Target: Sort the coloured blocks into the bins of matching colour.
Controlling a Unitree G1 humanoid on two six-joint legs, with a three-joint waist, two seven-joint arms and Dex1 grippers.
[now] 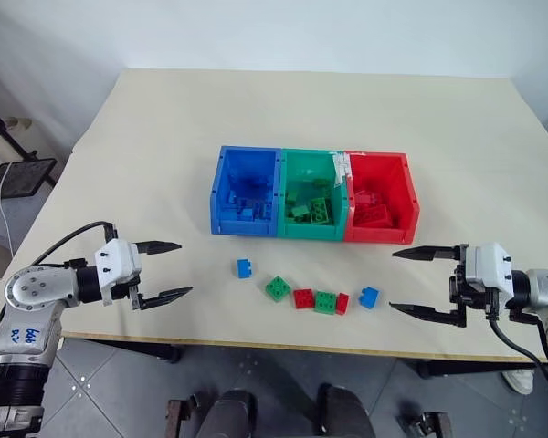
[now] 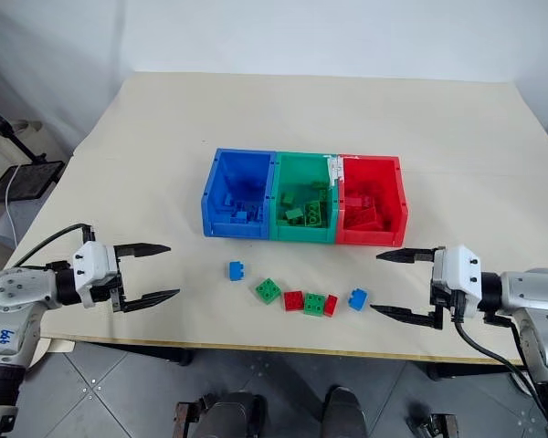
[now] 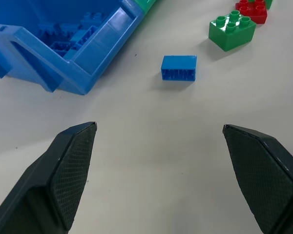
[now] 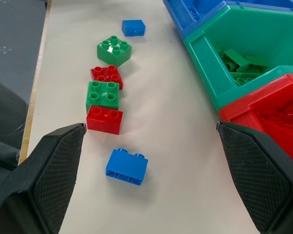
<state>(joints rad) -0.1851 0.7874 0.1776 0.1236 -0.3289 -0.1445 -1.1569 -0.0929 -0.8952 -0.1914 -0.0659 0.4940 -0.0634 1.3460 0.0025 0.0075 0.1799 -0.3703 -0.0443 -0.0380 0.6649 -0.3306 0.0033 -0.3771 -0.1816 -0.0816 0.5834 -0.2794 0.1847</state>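
Your left gripper point(image 1: 164, 271) hangs above the table point(image 1: 146, 137) at its near left edge, both black fingers spread wide, nothing between them. It points toward the loose blocks. From its wrist camera the nearest thing ahead is a small blue block point(image 3: 178, 68) lying on its side, with the corner of the blue bin point(image 3: 78, 58) just beyond it to one side.

Your right gripper point(image 1: 416, 282) mirrors this at the near right edge: fingers fully apart, empty, aimed in toward the same row of blocks. Closest to it is a second blue block point(image 4: 127, 166), lying on its side, apart from the rest.

Loose blocks on the table, left to right, in front of the bins:
- blue block point(image 1: 245, 268), alone, well left of the others
- green block point(image 1: 278, 288), turned at an angle
- red block point(image 1: 303, 298)
- green block point(image 1: 325, 302), touching the red ones on either side
- red block point(image 1: 342, 303)
- blue block point(image 1: 369, 297), set slightly apart

Behind them the three joined bins stand in a line: blue bin point(image 1: 247, 192) on the left, green bin point(image 1: 312, 195) in the middle, red bin point(image 1: 381, 197) on the right. Each already holds bricks of its own colour. White tape sits on the wall between green and red.
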